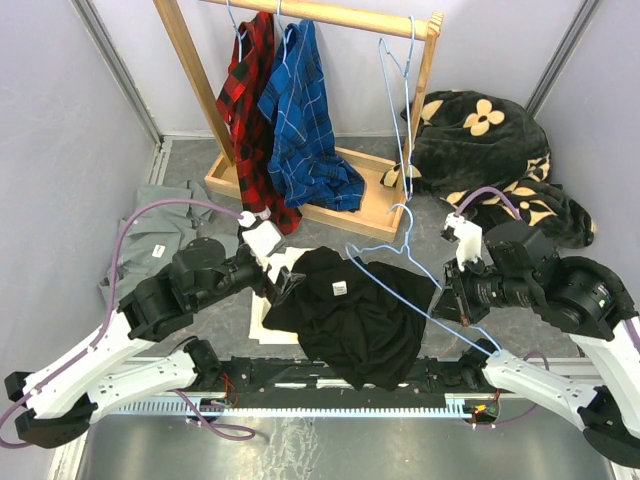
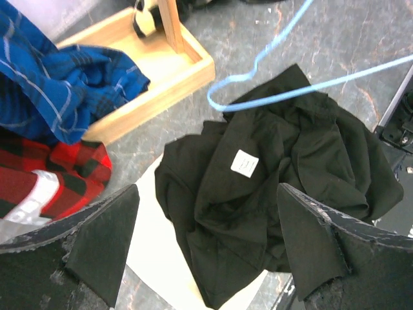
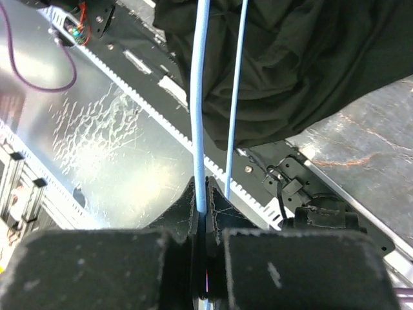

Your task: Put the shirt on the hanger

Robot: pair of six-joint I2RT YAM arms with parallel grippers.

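Black shirt: crumpled in a heap at the near middle of the grey worktop, partly on a white sheet, its near edge hanging over the front rail. A small white label faces up.
Hanger: thin light-blue wire, held tilted in the air above the right part of the shirt, with its hook pointing toward the wooden rack.
Left end effector: jaws spread wide and holding nothing, above the shirt's left edge. It does not touch the cloth.
Right end effector: pinched tight on the hanger's wire at its near right end, just right of the shirt.
Rack: at the back, with a red plaid shirt and a blue plaid shirt hanging from its bar, and a bare blue hanger beside them.
Left side: a grey shirt lies crumpled.
Back right: a black blanket with cream flowers.
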